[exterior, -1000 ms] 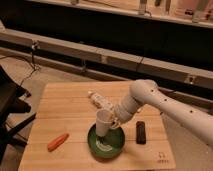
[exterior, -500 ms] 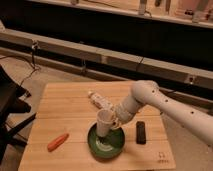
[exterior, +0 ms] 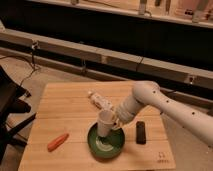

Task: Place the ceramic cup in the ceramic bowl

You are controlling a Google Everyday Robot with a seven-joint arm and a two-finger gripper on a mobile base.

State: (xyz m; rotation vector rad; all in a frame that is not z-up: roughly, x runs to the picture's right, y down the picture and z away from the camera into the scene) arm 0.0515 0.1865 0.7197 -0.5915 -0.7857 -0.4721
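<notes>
Seemingly plain and unmarked, the ceramic cup (exterior: 105, 122) was a small white vessel, a little tapered and taller than it was wide, with its open mouth tipped slightly toward the camera. It stood over the ceramic bowl (exterior: 106, 142), its base down inside the rim and over the paler centre of that round, shallow, glossy dark green dish; whether the base actually rested on the bowl's floor could not be told. The bowl sat on the light wooden desk (exterior: 65, 105), toward its near edge.

From the right, the white arm (exterior: 165, 105) reached down across the desk, and the end effector (exterior: 118, 122) met the cup on its right side, close under the rim; its fingers were opening to release the cup.

Elsewhere on the desk, an orange carrot (exterior: 57, 141) lay well to the left of the bowl, a dark rectangular object (exterior: 141, 132) lay just to the bowl's right, and a pale oblong item (exterior: 99, 100) lay behind the cup, partly hidden by the arm.
</notes>
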